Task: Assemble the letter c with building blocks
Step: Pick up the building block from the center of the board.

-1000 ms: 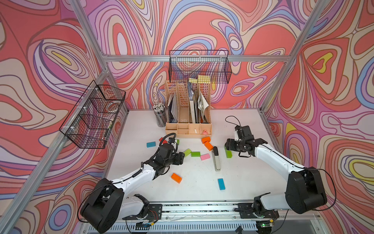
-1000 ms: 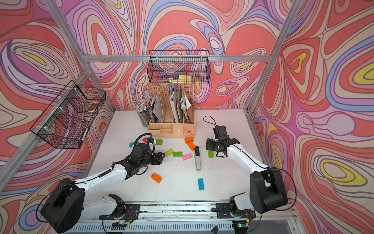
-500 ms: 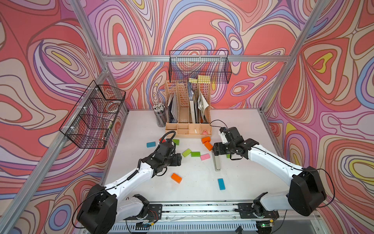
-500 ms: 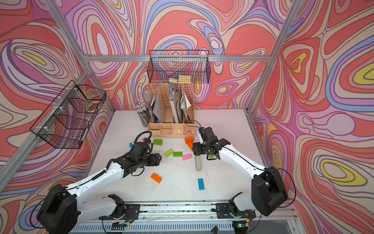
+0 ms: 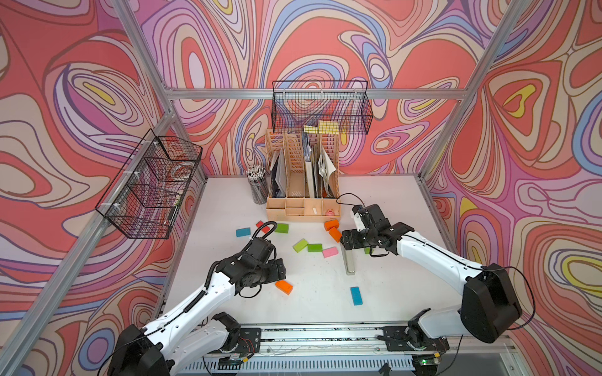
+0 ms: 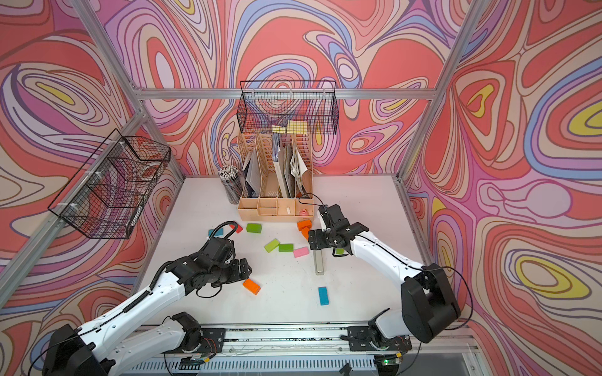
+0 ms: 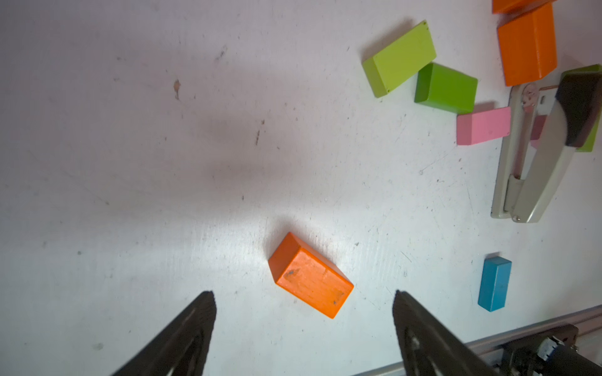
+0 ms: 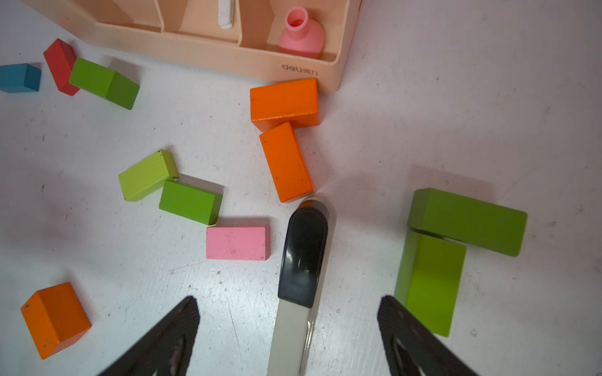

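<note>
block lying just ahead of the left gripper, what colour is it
The block is orange, seen best in the left wrist view.

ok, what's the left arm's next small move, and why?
Probably lower the left gripper over the lone orange block, with a slight wrist turn first. In the left wrist view the jaws stand wide open and empty. The block lies just ahead and between them, but skewed to their line, so closing as it is might pinch it by the corners.

Bright, even light; soft shadows, mild glare on table (image 7: 202,247), blurry left claw (image 7: 303,294).
</note>
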Action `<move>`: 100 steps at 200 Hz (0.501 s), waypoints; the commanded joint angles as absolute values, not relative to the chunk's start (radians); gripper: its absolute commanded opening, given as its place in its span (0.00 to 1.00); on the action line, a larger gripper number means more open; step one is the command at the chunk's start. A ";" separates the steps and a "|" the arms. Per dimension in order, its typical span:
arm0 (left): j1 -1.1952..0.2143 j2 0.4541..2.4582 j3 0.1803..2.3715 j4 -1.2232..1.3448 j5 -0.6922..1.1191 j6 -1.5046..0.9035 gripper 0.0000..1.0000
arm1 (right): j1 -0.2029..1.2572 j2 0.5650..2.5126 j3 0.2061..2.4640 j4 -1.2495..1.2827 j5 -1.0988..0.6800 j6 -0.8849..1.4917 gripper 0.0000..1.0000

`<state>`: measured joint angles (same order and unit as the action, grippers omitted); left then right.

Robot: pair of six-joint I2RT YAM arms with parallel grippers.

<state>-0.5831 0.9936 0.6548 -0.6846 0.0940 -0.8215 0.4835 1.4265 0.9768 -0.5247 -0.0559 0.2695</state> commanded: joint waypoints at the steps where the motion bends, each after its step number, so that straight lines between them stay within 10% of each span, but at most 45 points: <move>1: -0.609 1.016 0.682 -0.769 0.126 -0.938 0.88 | 0.486 1.430 0.945 -0.499 -0.048 0.246 0.90; 100: -0.676 1.169 0.664 -0.684 0.163 -1.081 0.75 | 0.486 1.375 0.897 -0.480 -0.045 0.248 0.89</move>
